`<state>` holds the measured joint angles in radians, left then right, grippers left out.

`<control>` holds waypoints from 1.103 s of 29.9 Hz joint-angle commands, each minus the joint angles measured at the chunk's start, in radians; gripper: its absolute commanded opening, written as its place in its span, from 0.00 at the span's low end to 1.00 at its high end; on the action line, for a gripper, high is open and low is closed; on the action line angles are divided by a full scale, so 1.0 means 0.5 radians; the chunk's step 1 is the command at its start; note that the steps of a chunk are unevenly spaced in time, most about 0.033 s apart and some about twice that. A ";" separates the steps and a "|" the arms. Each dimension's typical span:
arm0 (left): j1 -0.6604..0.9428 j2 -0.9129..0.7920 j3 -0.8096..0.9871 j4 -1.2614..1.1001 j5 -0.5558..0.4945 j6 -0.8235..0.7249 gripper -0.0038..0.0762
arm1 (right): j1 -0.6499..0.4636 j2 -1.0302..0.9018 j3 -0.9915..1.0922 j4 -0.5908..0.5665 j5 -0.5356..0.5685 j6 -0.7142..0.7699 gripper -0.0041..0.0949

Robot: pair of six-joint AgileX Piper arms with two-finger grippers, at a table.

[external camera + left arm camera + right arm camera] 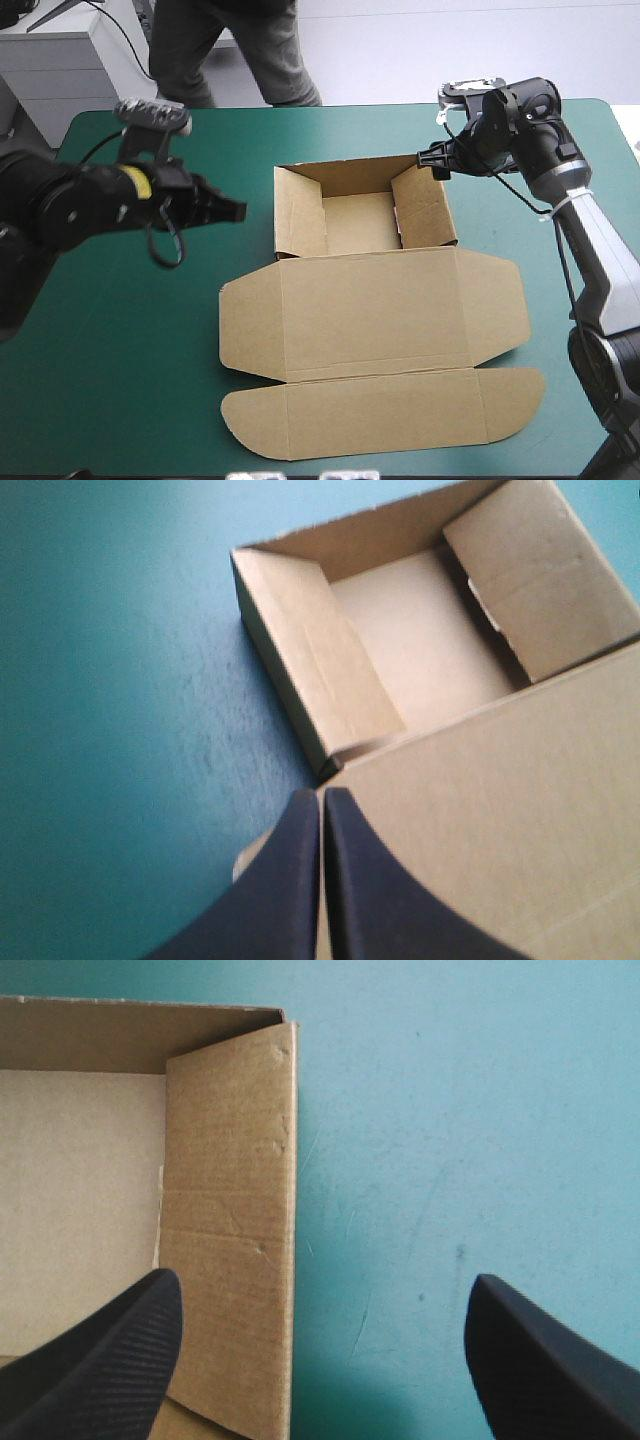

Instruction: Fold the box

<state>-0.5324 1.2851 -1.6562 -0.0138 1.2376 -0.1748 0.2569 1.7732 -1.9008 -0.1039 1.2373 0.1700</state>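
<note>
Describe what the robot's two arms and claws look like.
The left claw and the right claw each have two narrow black fingers that taper to blunt tips, with a smooth surface. The left arm is black with a yellow band. The right arm is black near the wrist and grey farther back.

Before you: table (130,380) with teal-green cover. On it you have brown cut-board box (380,300), walls raised as open tray at far side, lid flat nearer.
</note>
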 commanded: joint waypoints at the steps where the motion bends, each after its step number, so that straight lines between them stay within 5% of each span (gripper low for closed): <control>1: -0.017 -0.417 0.352 0.006 0.010 -0.045 0.04 | 0.004 -0.089 0.072 0.027 -0.037 -0.059 0.77; 7: -0.017 -1.085 1.034 0.010 -0.194 -0.073 0.04 | 0.004 -0.089 0.473 0.088 -0.303 -0.042 0.77; 17: -0.017 -1.980 1.742 0.028 -0.197 -0.113 0.04 | 0.004 -0.080 0.826 0.208 -0.499 -0.056 0.74; 22: -0.017 -2.134 1.948 0.028 -0.207 -0.064 0.04 | 0.004 -0.025 0.848 0.254 -0.477 -0.067 0.51; 27: -0.017 -2.146 2.088 0.091 -0.303 -0.020 0.04 | 0.000 -0.013 0.834 0.466 -0.550 -0.143 0.02; 33: -0.017 -2.146 2.222 0.166 -0.521 -0.070 0.04 | -0.085 -0.014 0.532 0.480 -0.351 -0.193 0.02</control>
<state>-0.5355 0.1989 -0.5368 0.0598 1.0859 -0.1961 0.2501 1.8229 -1.5185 0.1370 1.0286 0.0848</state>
